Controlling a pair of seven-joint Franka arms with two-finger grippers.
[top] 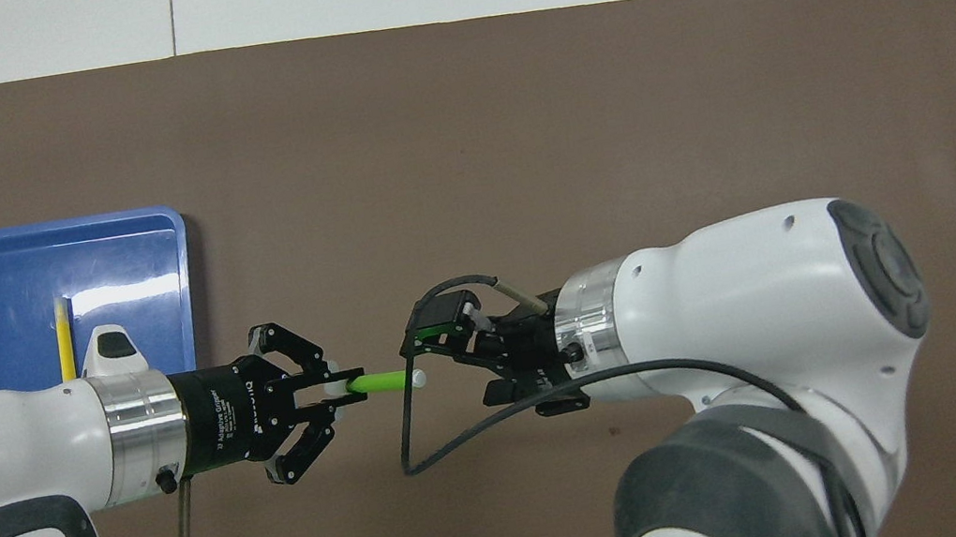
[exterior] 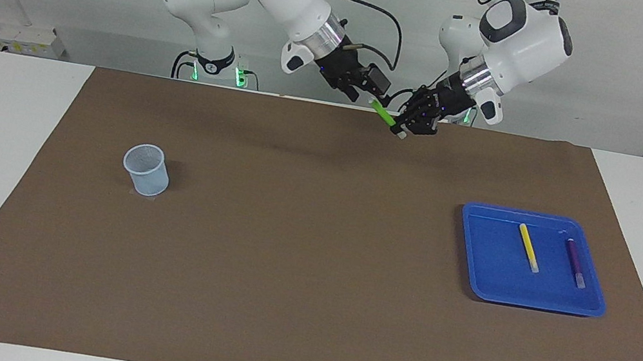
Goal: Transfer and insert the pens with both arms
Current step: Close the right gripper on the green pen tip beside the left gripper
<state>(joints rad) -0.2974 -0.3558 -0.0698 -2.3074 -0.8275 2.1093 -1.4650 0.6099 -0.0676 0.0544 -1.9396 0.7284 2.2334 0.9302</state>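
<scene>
Left gripper, body marked "Adaptive Gripper", is clamped on the green pen, held in the air over the brown mat. Right gripper has its fingers spread around the pen's white tip. Yellow pen and purple pen lie in the blue tray; mesh cup stands well apart from both grippers.

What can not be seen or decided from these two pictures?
- Whether the right hand already touches the green pen: too small in both views.
- Inside of the mesh cup: its wall hides it in the facing view; the right arm covers the cup in the overhead view.
- The yellow pen: its lower end is hidden by the left arm, overhead view.
</scene>
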